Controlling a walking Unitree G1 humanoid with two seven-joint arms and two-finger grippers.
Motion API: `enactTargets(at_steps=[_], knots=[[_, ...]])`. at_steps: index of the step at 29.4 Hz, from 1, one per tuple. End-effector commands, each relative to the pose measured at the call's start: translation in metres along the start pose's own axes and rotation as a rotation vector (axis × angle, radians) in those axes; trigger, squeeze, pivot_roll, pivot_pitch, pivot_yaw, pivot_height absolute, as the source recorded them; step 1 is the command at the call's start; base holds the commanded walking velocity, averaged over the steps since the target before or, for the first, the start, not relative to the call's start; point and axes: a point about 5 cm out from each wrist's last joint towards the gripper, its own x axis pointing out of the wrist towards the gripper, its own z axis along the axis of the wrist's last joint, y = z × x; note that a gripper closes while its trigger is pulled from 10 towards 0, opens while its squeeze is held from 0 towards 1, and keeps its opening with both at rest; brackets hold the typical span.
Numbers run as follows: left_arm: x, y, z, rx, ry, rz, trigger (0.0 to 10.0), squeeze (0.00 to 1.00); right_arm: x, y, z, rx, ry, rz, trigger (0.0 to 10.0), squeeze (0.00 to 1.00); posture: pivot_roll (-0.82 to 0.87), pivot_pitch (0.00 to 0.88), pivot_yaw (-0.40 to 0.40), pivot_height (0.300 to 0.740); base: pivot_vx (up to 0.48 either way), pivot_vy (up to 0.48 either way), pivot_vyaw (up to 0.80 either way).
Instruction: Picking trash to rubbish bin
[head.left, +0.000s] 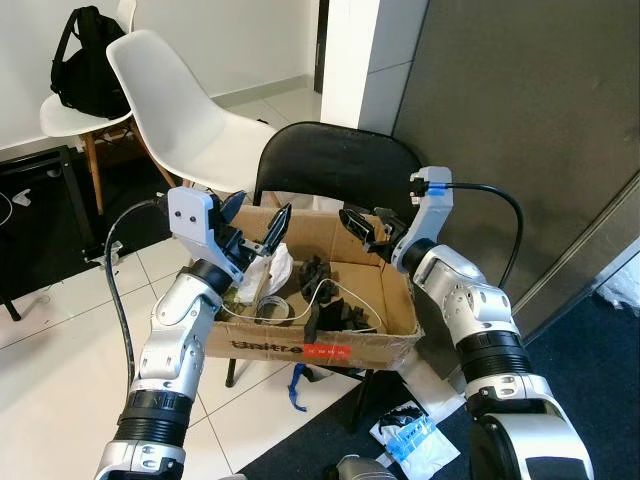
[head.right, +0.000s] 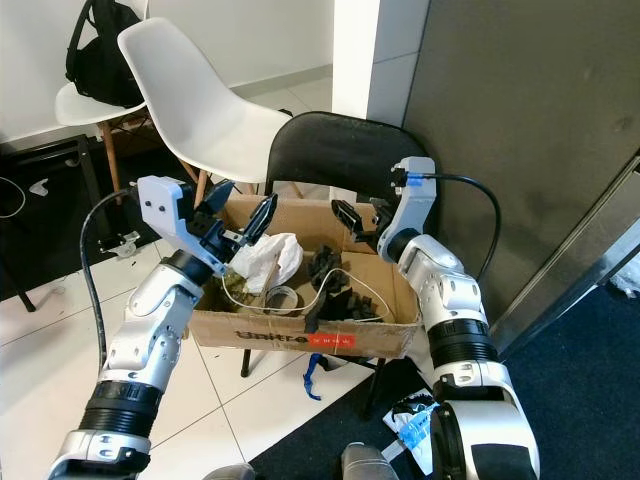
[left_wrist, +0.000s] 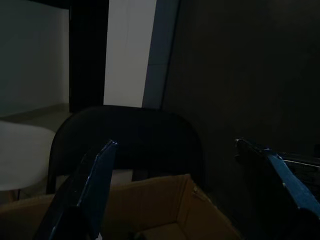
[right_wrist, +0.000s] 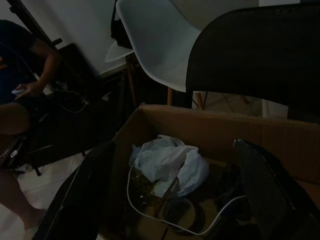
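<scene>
In the left eye view, the cardboard box (head.left: 300, 345) sits on a black chair (head.left: 335, 165), holding crumpled white plastic (head.left: 272, 268), a white cable (head.left: 340, 292) and dark scraps. Dark print on its front is perhaps "Baltra". The left gripper (head.left: 262, 237) and right gripper (head.left: 362, 226) hover above it, fingers apart, empty.

In the dim left wrist view, the box is cut off.

In the right wrist view, a person (right_wrist: 20, 75) sits beyond the box.

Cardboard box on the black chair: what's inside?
Inside the cardboard box: crumpled white plastic bag, roll of tape, white cable, dark items. The bag and left gripper hide the floor beneath.
</scene>
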Motion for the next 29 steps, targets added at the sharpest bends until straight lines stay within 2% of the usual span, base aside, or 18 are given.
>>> enactTargets(at_steps=[1, 5, 29], knots=[[-0.0002, -0.0011, -0.0034, 0.004, 0.027, 0.002, 10.0, 0.0, 0.0019, 0.0001, 0.0013, 0.019, 0.003, 0.003, 10.0, 0.0, -0.04, 0.0, -0.02, 0.74, 0.0, 0.0, 0.0], [0.0007, -0.0003, -0.0068, 0.007, 0.062, 0.01, 10.0, 0.0, 0.0018, 0.0, 0.0005, 0.024, 0.005, 0.004, 10.0, 0.0, -0.04, 0.0, -0.02, 0.74, -0.184, 0.0, 0.0], [0.001, -0.0011, -0.0074, 0.014, 0.069, 0.005, 10.0, 0.0, 0.0014, 0.0018, 0.0006, -0.013, -0.012, 0.036, 10.0, 0.0, -0.04, 0.0, -0.018, 0.74, -0.36, 0.0, 0.0]])
